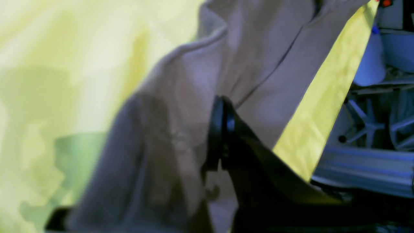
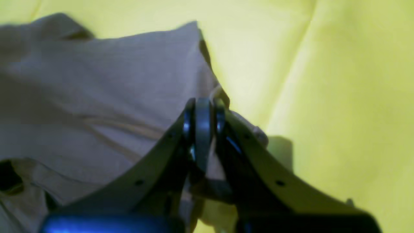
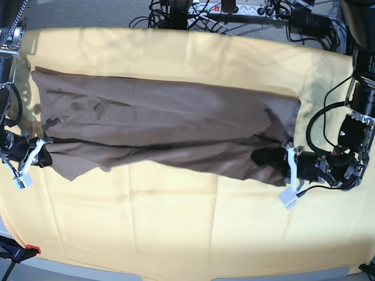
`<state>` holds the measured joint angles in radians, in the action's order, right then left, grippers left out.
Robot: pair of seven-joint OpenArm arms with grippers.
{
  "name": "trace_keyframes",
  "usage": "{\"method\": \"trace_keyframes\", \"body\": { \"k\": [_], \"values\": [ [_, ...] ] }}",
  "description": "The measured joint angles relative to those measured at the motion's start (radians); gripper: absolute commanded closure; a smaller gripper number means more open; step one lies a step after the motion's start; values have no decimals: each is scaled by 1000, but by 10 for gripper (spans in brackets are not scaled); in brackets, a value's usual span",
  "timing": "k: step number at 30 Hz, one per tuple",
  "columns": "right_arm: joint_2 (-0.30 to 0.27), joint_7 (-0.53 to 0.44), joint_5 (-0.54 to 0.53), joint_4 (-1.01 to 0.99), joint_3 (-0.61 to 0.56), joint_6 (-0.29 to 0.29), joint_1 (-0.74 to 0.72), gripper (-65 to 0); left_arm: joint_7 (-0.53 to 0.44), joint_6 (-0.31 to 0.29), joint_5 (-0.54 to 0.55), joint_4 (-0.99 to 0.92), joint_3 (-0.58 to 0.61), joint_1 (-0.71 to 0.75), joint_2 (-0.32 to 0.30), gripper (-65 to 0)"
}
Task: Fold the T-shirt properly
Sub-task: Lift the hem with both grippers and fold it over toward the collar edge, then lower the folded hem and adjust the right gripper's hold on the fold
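The taupe T-shirt (image 3: 170,126) lies stretched lengthwise across the yellow cloth, its near edge drawn taut between the two arms. At the base view's right, my left gripper (image 3: 265,157) is shut on the shirt's near right corner. In the left wrist view the black fingertips (image 1: 217,129) are pressed together into the grey fabric (image 1: 181,106). My right gripper (image 3: 45,157), at the base view's left, is shut on the near left corner. Its wrist view shows the gripper (image 2: 202,124) pinching the shirt's edge (image 2: 106,81).
The yellow cloth (image 3: 176,222) covers the whole table. Cables and a power strip (image 3: 234,9) lie behind the far edge. A clamp (image 3: 20,250) sits at the near left corner. White camera brackets are fixed to the arms. The left wrist view shows metal framing (image 1: 365,165) beyond the table's side.
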<state>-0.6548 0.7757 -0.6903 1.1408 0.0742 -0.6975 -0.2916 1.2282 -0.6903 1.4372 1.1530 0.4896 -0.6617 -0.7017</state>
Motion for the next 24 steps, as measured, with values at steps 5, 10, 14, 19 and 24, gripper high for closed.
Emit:
{"method": "trace_keyframes", "body": {
  "k": [5,10,14,19,24],
  "values": [
    [2,3,-1,0,0,0,14,0,97,0,29,2,0,3,-6,0],
    [2,32,-2,0,0,-2,12,0,167,0,29,28,0,101,0,0],
    [2,49,-3,0,0,-2,12,0,160,0,30,38,0,129,-12,0],
    [2,76,-3,0,0,-3,13,0,160,0,33,38,0,127,-42,0],
    [1,79,-10,0,0,-2,14,-33,160,0,33,38,0,127,-47,-57]
  ]
}}
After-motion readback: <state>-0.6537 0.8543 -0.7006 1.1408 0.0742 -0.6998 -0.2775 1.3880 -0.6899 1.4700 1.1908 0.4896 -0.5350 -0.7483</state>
